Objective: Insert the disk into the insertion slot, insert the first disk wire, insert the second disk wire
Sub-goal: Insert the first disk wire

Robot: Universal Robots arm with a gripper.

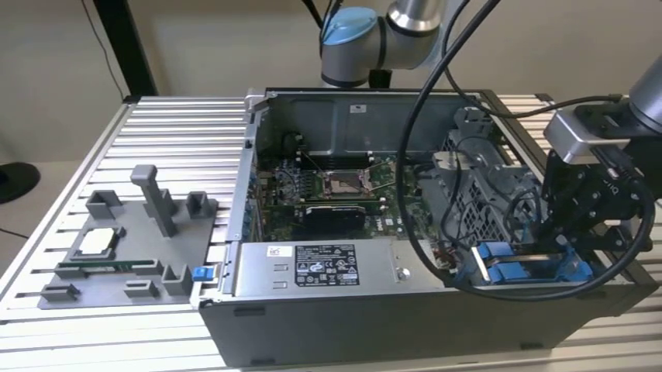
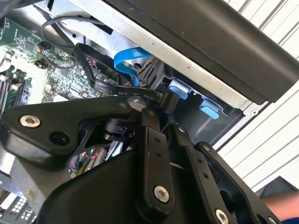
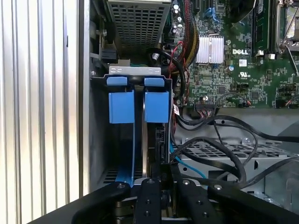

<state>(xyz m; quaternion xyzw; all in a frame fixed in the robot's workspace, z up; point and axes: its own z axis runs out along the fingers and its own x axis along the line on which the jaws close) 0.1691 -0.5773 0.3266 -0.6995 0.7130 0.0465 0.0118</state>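
Pincer (image 3: 156, 173) at insertion slot (image 3: 134, 71), beside blue rails (image 3: 156, 106) — clenched

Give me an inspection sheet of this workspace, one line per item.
surface: slatted aluminium table carrying an open computer case.
job's things: insertion slot, a grey bay with blue tabs at the case's corner; disk, seemingly the edge-on slab under one tab, but how far it is seated cannot be told.
clutter: grey fixture tray with small parts, on the exterior view's left; power-supply box inside the case.
grippers: gripper at the slot, in line with the slab.
cables: black cables hang from the arm across the case; blue flat cable beside the bay.
surroundings: plain wall; a black post, a black round object and a person's arm also seen.
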